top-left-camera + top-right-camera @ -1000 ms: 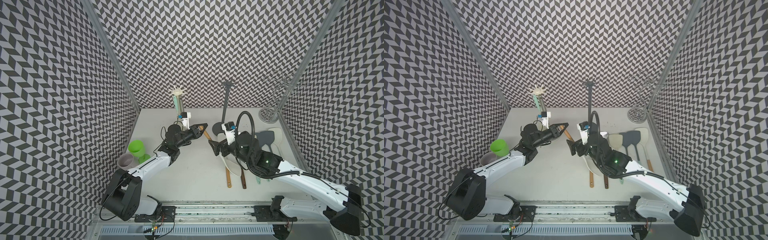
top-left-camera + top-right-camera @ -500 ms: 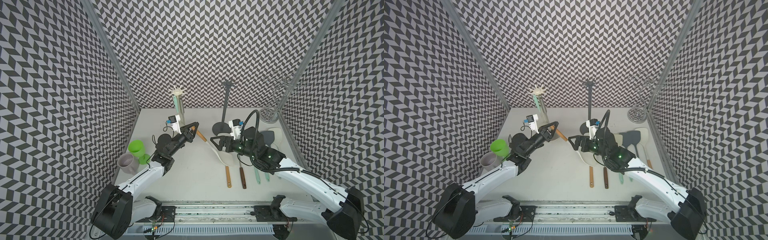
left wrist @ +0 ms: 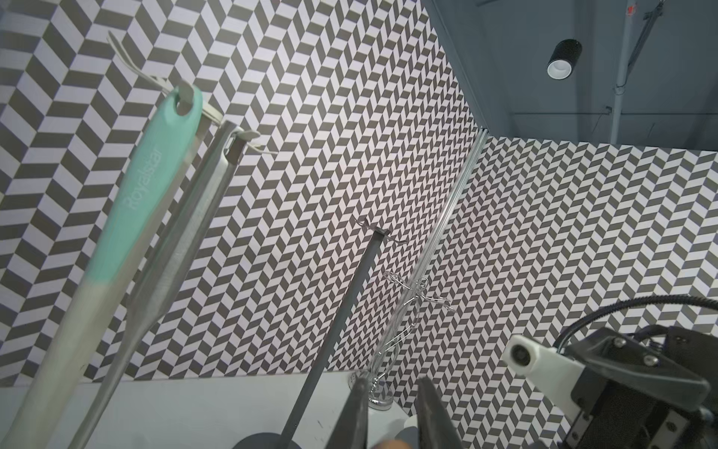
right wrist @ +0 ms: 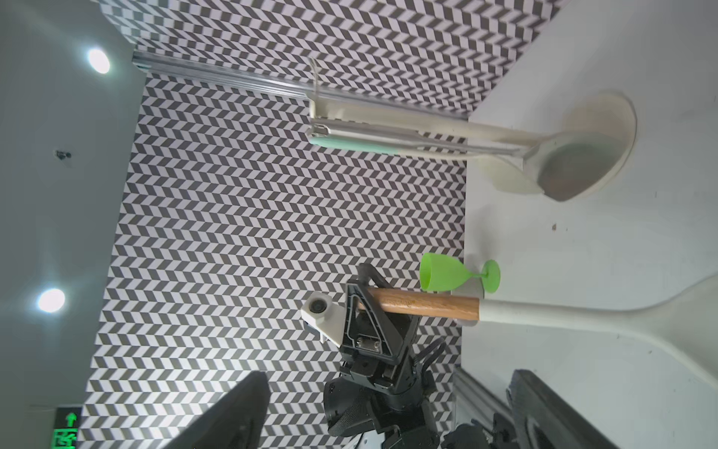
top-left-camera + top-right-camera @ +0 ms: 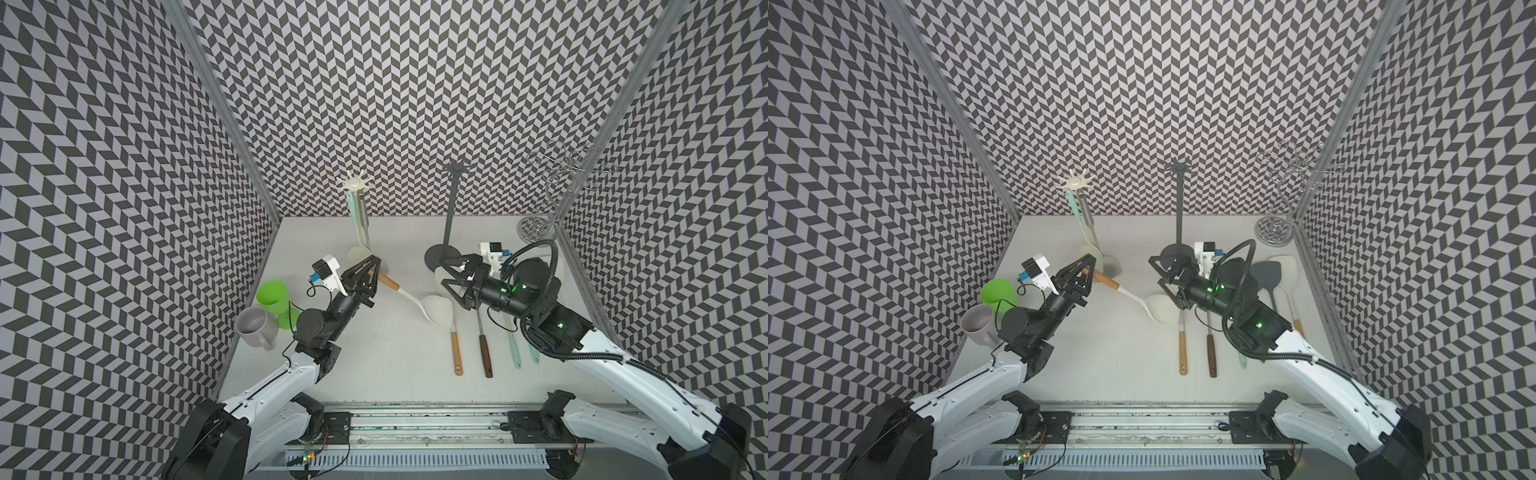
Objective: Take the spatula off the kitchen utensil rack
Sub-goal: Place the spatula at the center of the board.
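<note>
Our left gripper (image 5: 375, 264) is clamping the spatula (image 4: 544, 317) by its wooden handle, blade sticking out sideways, off the rack (image 5: 354, 185) just beyond it. We are favouring a handover to the wide-open, empty right gripper (image 5: 446, 272).

A robotics lab test cell rather than a kitchen: the kitchen utensil rack (image 5: 354, 184) stands on a plain white desk (image 5: 395, 365) boxed in by chevron-printed panels (image 5: 395, 104) on aluminium posts (image 5: 223, 112). The left arm (image 5: 270, 386) and right arm (image 5: 656, 390) sit on a front rail (image 5: 415, 428). Above the panels (wrist views) are grey ceiling, spotlights (image 4: 98, 61) and a green exit sign (image 4: 66, 427).
</note>
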